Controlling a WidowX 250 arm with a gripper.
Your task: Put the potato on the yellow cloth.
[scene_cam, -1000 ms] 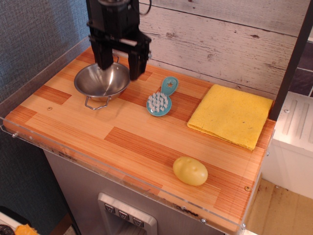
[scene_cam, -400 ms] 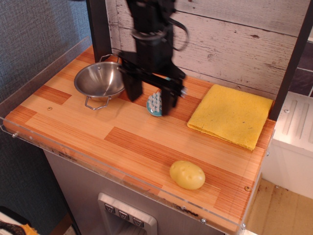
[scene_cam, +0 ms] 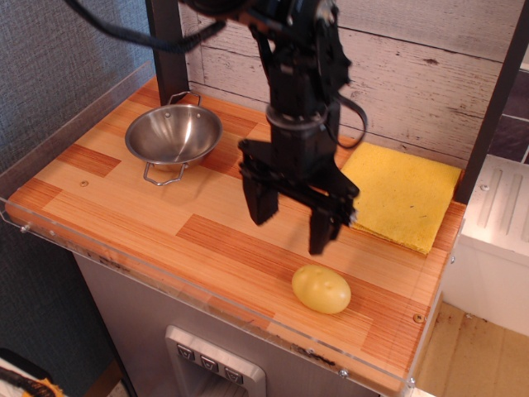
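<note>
Fingers (scene_cam: 263, 201) apart — potato (scene_cam: 321, 289) just below near the tabletop (scene_cam: 132, 207) front edge, yellow cloth (scene_cam: 403, 194) behind-right.

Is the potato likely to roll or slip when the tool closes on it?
Probably. The potato looks smooth and egg-shaped, lying free on flat wood, so a nudge may roll it. Its glossy skin could slip between the open tool fingers.
</note>
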